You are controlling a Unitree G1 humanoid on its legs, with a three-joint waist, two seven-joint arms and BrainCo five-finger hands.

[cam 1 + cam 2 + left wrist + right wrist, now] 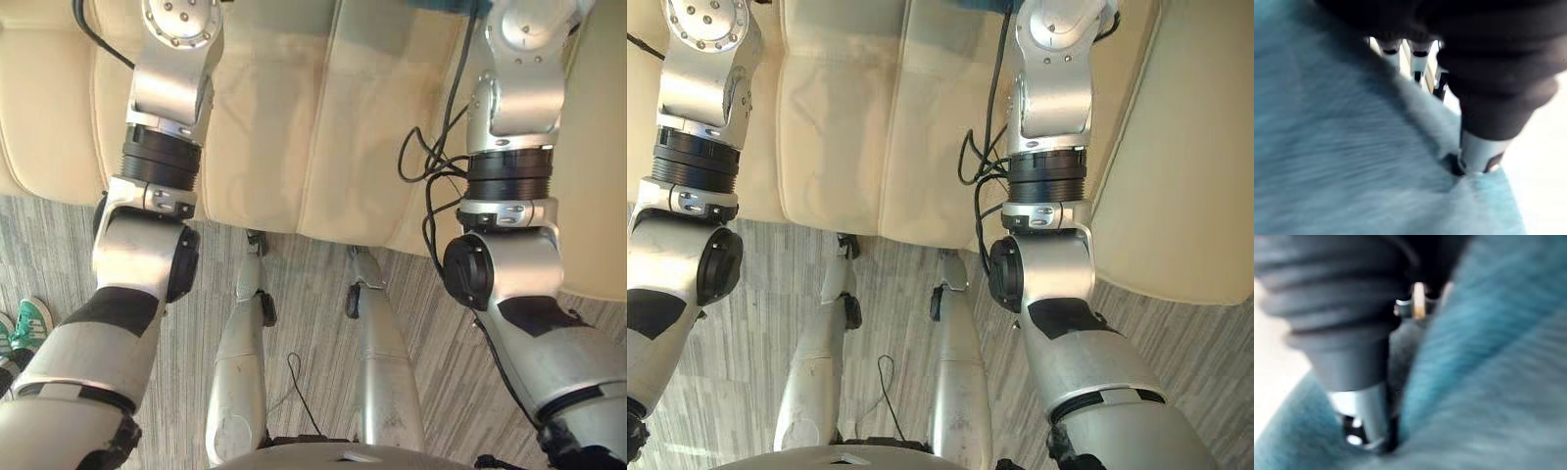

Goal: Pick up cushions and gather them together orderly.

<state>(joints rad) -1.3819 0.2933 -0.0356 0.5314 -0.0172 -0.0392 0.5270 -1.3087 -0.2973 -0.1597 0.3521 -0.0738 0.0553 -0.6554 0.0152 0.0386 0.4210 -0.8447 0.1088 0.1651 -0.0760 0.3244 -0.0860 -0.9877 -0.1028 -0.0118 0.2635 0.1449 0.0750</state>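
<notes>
Both arms reach forward over the cream sofa (284, 127), grey striped carpet (313, 294) in front of it, a person's green-and-white shoe (31, 323) at the robot's left. Left hand (1480, 149) grips the blue cushion (1342, 147): thumb dug into the fabric, fingers (1392, 49) on the far side of the raised fold, cream upholstery showing just past it. Right hand (1365, 418) likewise pinches blue cushion fabric, thumb sunk deep, fingertips partly hidden behind the fold; same cushion or a second one, cannot tell
</notes>
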